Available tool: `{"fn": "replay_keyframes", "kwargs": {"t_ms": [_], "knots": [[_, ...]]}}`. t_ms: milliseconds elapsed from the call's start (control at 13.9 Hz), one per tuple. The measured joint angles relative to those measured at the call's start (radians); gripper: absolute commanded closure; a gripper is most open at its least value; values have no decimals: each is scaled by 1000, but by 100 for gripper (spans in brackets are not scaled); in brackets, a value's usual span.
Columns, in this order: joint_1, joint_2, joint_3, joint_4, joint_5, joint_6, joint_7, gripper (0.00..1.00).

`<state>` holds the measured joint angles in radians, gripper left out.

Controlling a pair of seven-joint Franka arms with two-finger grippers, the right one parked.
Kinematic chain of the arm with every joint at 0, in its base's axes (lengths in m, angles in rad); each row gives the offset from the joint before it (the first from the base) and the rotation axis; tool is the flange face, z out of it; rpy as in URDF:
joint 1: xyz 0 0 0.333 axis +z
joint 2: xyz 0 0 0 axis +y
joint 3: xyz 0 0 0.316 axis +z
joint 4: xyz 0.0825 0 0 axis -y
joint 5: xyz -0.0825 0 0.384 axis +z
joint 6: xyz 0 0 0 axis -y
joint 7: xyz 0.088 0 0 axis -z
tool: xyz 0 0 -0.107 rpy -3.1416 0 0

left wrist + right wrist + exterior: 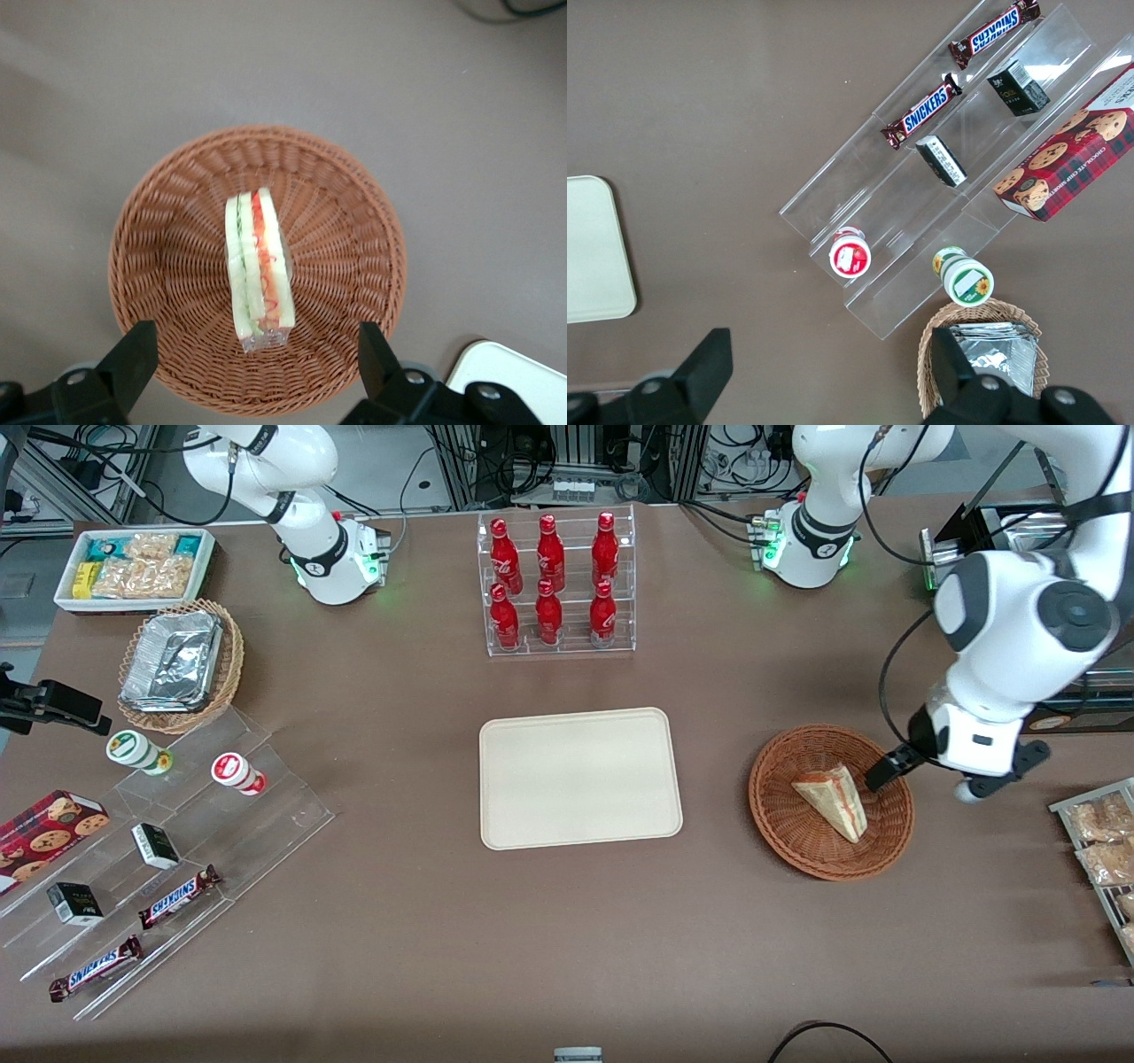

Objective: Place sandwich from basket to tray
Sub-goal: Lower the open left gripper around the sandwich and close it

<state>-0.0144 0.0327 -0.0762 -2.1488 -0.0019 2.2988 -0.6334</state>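
Note:
The sandwich, a wrapped wedge of pale bread with red-orange and green layers, lies in the round reddish-brown wicker basket. My gripper hangs open well above the basket's rim, at the edge toward the working arm's end, holding nothing. In the left wrist view the sandwich lies on edge in the basket, and the gripper has its black fingers spread wide over the rim, short of the sandwich's end. The cream tray sits bare beside the basket at the table's middle; its corner shows.
A clear rack of red bottles stands farther from the front camera than the tray. Bagged snacks lie at the working arm's end. Toward the parked arm's end are a clear stepped stand with candy bars, a tan wicker basket and a white bin.

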Motion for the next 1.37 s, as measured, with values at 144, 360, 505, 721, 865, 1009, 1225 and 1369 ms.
{"fn": "replay_keyframes", "kwargs": {"t_ms": [144,360,505,721,865,1009,1225,1369], "knots": [[0,-7,-12,-71,0,65,-45,0],[-1,6,-16,-128,0,86,-61,0],[-6,33,-16,-150,0,118,-66,0],[-9,90,-18,-162,0,190,-98,0],[-10,127,-18,-163,2,217,-103,0],[-10,155,-18,-163,3,241,-104,5],[-10,197,-18,-162,3,312,-106,71],[-9,216,-16,-150,3,331,-107,100]]}}
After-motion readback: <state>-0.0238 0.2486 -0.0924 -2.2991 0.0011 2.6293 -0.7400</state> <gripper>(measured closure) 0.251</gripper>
